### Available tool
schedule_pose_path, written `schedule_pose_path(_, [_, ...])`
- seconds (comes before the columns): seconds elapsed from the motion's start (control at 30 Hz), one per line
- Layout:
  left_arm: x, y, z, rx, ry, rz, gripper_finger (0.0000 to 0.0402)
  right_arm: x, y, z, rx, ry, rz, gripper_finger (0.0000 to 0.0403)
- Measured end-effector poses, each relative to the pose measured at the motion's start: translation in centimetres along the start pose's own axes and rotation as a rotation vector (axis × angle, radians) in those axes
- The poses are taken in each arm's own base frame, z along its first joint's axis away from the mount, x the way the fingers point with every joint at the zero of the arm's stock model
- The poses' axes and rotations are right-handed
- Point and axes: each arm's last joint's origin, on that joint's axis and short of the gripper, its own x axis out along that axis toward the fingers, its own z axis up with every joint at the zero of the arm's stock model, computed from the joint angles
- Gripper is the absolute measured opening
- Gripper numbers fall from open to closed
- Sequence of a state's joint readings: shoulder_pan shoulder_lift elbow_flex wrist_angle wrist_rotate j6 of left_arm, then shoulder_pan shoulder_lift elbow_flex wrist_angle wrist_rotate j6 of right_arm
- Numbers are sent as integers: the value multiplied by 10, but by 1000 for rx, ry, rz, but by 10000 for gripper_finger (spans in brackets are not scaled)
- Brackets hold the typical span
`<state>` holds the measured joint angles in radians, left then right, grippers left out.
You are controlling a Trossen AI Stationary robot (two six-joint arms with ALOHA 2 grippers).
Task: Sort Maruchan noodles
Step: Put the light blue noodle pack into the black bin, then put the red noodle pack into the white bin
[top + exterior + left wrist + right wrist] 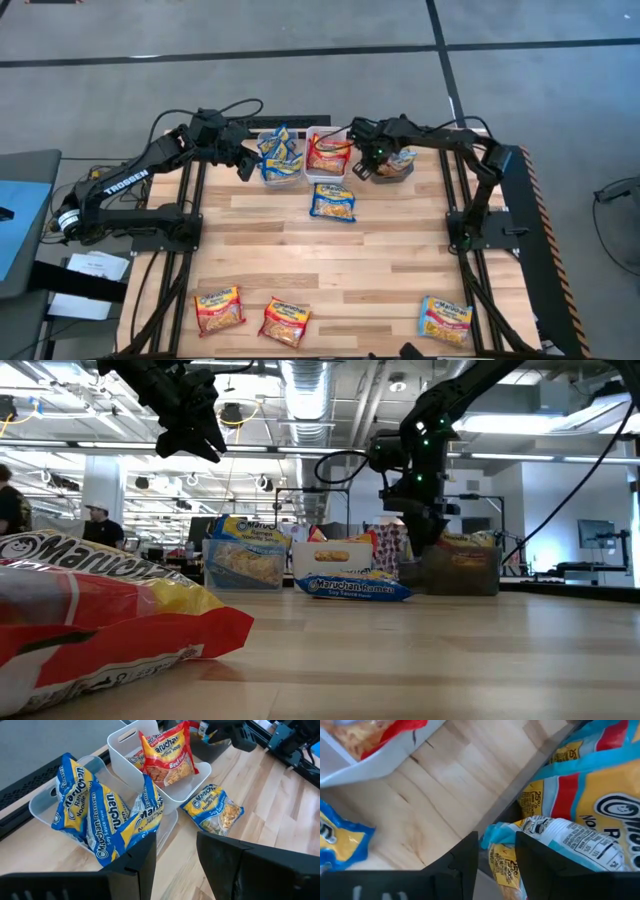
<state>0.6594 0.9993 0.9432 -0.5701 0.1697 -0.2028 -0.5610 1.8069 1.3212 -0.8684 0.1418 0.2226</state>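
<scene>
At upper right, the right gripper (378,160) is part open at a light, crinkly packet's (540,832) edge seam over the grey bin (392,172); the left gripper (243,160) hovers open.

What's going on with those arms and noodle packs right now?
Left tool open, empty, beside clear bin. Right tool over dark bin, grip unclear. Blue packet loose mid-table.

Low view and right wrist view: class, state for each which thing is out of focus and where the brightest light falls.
Low view: the nearest red-trimmed Maruchan packet looms blurred, while the blue soy sauce packet farther off reads sharp; ceiling lights glare brightest behind the arms. Right wrist view: the light-blue-trimmed packet fills the frame softly; the wooden table is brightest.
</scene>
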Motion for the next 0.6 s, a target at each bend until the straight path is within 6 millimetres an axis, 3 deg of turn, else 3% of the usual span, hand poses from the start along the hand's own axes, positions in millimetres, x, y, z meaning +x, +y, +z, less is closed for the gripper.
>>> schedule_pose_path(0.3, [0,0,0,0,0,-1,128,1,-2,1,98,20,73,160])
schedule_pose_path(0.6, [0,0,0,0,0,-1,128,0,3,3,88,-9,123,160])
